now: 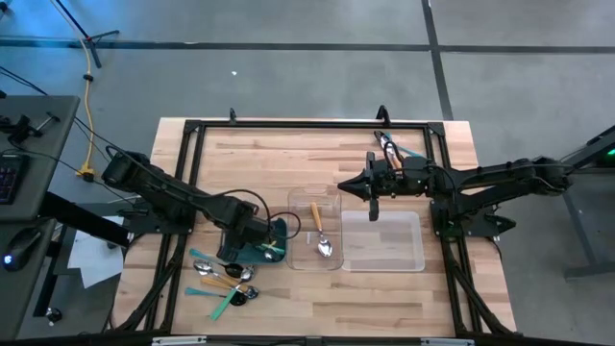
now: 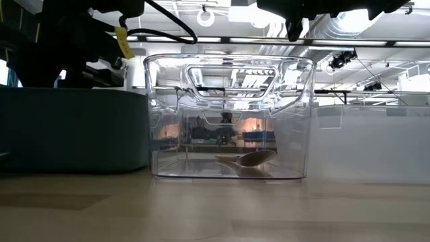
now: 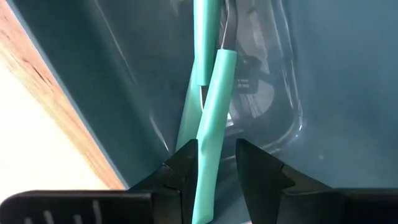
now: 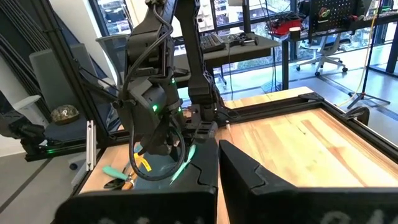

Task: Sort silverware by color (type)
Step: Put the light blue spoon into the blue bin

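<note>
Left gripper (image 3: 214,163) hangs over the teal bin (image 3: 112,124) with its fingers parted around the teal handle (image 3: 208,149) of one piece of silverware, whose far end lies among other teal handles inside. If it grips and lifts at an angle, I judge the piece could catch on its neighbours or the bin wall and tip out. Right gripper (image 1: 375,205) waits narrowly parted above the clear trays (image 1: 382,240), well apart from the orange-handled spoon (image 1: 320,231) in one of them; more pieces (image 1: 223,284) lie loose on the table (image 1: 288,154)

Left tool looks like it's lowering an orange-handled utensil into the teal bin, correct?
Not quite: the handle is teal. The left wrist view shows the left tool open around a teal-handled utensil over the teal bin. The tool isn't holding it.
</note>
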Tool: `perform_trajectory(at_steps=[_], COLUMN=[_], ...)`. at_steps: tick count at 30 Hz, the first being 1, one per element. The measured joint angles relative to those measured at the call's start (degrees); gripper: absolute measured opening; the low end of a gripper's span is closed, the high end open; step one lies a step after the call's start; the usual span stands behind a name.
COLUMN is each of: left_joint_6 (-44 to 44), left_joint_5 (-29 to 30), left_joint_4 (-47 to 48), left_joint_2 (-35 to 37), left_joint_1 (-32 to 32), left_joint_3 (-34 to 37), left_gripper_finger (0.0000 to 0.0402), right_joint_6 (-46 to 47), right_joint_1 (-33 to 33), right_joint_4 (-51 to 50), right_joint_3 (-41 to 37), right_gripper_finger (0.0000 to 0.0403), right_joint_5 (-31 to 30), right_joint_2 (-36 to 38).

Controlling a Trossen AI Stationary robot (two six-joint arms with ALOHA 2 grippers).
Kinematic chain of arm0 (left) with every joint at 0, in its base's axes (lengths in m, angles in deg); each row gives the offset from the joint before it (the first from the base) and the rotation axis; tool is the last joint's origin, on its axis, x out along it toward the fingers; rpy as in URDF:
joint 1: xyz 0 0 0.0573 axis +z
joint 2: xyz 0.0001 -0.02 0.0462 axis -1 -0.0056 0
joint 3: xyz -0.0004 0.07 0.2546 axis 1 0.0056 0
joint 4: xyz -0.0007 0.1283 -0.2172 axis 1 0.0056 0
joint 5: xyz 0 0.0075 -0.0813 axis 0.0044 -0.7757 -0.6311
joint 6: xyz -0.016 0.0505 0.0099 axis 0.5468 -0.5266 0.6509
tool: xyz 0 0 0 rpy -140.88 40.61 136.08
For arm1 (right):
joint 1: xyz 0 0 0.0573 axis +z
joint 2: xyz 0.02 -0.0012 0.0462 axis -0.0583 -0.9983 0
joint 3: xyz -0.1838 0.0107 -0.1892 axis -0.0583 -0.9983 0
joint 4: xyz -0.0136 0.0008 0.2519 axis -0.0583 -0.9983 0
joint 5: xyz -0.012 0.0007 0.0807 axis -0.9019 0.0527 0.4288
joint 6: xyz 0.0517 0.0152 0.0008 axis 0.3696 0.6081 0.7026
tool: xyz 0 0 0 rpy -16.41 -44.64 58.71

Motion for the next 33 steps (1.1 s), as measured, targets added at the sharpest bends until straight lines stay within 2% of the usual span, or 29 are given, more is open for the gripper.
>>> perform_trajectory(at_steps=[8, 14, 18, 22, 26, 33], left_joint_6=[0.6, 0.8, 1.1, 2.5, 5.8, 14.6], left_joint_5=[-0.3, -0.1, -0.1, 0.3, 0.2, 0.2], left_joint_4=[2.3, -1.2, -15.1, -33.8, -53.4, -75.5], left_joint_2=[2.7, 13.3, 23.1, 30.6, 35.6, 37.5], left_joint_1=[0.5, 4.1, 7.6, 11.9, 15.7, 17.7], left_joint_3=[-1.9, -4.4, -4.4, -1.7, 7.2, 22.9], left_gripper_finger=[0.0099, 0.0099, 0.0094, 0.0088, 0.0083, 0.0078], right_joint_6=[0.0, 0.1, 0.2, 0.2, 0.2, 0.0], right_joint_1=[0.0, 0.0, 0.0, 0.0, 0.0, 0.0], right_joint_4=[0.0, 0.0, 0.0, 0.0, 0.4, 0.5], right_joint_3=[0.0, 0.0, 0.0, 0.0, 0.0, 0.0], right_gripper_finger=[0.0, 0.0, 0.0, 0.0, 0.0, 0.0], right_joint_5=[0.0, 0.0, 0.0, 0.0, 0.0, 0.0], right_joint_2=[0.0, 0.0, 0.0, 0.0, 0.0, 0.0])
